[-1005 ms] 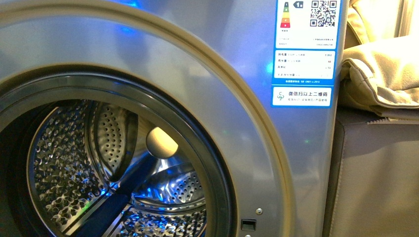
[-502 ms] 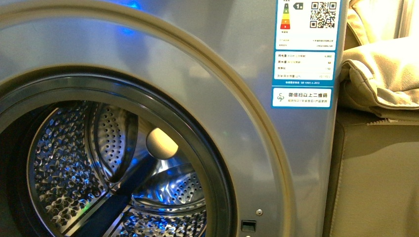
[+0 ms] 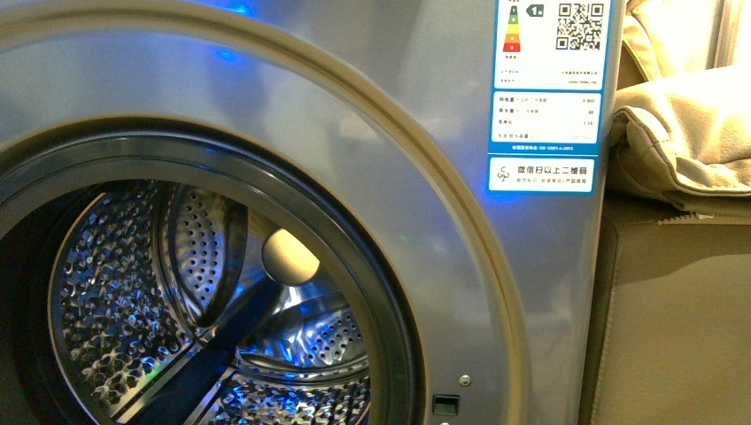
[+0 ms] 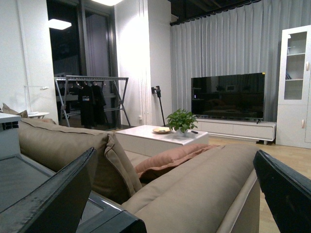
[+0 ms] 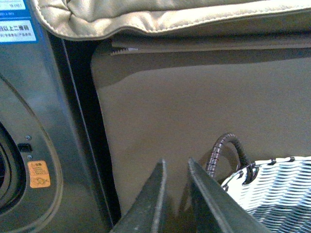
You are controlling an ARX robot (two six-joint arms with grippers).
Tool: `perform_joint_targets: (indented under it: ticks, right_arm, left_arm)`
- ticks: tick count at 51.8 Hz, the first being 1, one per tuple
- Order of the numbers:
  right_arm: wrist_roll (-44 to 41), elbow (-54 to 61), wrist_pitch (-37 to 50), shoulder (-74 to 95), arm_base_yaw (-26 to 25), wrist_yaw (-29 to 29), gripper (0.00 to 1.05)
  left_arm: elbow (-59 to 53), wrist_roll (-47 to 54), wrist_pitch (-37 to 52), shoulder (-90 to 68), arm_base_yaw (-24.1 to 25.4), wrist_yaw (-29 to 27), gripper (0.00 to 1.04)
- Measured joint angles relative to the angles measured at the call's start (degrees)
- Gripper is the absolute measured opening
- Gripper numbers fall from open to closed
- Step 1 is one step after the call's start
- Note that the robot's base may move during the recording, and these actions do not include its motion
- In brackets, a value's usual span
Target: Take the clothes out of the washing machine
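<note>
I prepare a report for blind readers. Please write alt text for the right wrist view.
The right end effector, nearly closed and empty, points at a beige sofa side. A white woven basket with dark handle sits beside it, and the grey metallic washing machine with an orange sticker stands opposite.

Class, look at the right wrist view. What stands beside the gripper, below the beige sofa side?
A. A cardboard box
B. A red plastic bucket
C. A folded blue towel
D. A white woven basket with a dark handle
D: the white woven basket with its dark wrapped handle sits beside the right gripper, against the beige sofa side.
</note>
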State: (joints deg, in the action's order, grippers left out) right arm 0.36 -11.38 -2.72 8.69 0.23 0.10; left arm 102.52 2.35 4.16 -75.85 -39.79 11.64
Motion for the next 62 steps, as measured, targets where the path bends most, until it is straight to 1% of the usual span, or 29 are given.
perform_joint_targets:
  ticks: [3, 11, 12, 16, 19, 20, 22, 33, 42, 48, 54, 55, 57, 58, 62]
  right_arm:
    - [-0.1, 1.6, 0.5, -1.0, 0.0, 0.0, 0.02]
    - [-0.2, 3.9, 1.2, -2.6, -0.1, 0.0, 0.02]
    - [-0.2, 4.2, 1.3, -2.8, 0.0, 0.0, 0.02]
    - [-0.2, 5.0, 1.4, -3.3, -0.1, 0.0, 0.02]
    - [-0.2, 5.7, 1.6, -3.8, -0.1, -0.2, 0.02]
    - [-0.2, 5.9, 1.6, -4.0, -0.1, -0.1, 0.02]
    - [-0.2, 6.5, 1.8, -4.4, -0.1, 0.0, 0.02]
    - [-0.2, 7.9, 2.1, -5.7, -0.1, -0.2, 0.02]
    - [-0.2, 8.9, 2.3, -6.5, -0.1, -0.1, 0.02]
    - [-0.2, 11.0, 2.5, -8.3, -0.1, -0.2, 0.02]
    - [-0.2, 11.0, 2.5, -8.4, -0.1, -0.2, 0.02]
    - [-0.2, 11.0, 2.5, -8.4, -0.1, -0.2, 0.02]
    - [-0.2, 11.0, 2.5, -8.4, -0.1, -0.2, 0.02]
    - [-0.2, 11.0, 2.5, -8.4, -0.1, -0.2, 0.02]
    - [-0.2, 11.0, 2.5, -8.4, -0.1, 0.0, 0.02]
  left_arm:
    - [0.0, 0.0, 0.0, 0.0, 0.0, 0.0, 0.98]
    - [0.2, -0.1, -0.4, -0.1, -0.1, -0.4, 0.98]
    - [1.9, -1.0, -3.6, -0.9, -0.8, -4.3, 0.98]
    - [12.5, -3.1, -22.6, -4.0, -1.4, -20.2, 0.98]
    - [15.9, -3.1, -30.0, -4.9, -0.6, -26.5, 0.98]
    - [16.2, -2.4, -32.7, -4.9, 0.0, -29.9, 0.98]
    - [16.5, -0.9, -32.8, -4.8, 1.6, -32.5, 0.98]
    - [17.4, -2.4, -35.6, -2.5, 12.7, -32.5, 0.98]
    - [15.1, -6.1, -35.9, -0.2, 20.8, -28.8, 0.98]
    - [13.0, -8.9, -36.2, 1.7, 24.4, -26.6, 0.98]
    - [10.3, -10.4, -35.3, 3.4, 25.1, -26.1, 0.98]
    - [10.3, -10.0, -35.8, 3.5, 25.1, -26.2, 0.97]
    - [9.3, -8.2, -39.0, 4.6, 25.1, -26.3, 0.90]
    - [7.2, -7.0, -39.2, 5.7, 25.2, -26.1, 0.86]
    - [-1.9, -5.2, -35.8, 10.4, 25.8, -25.1, 0.76]
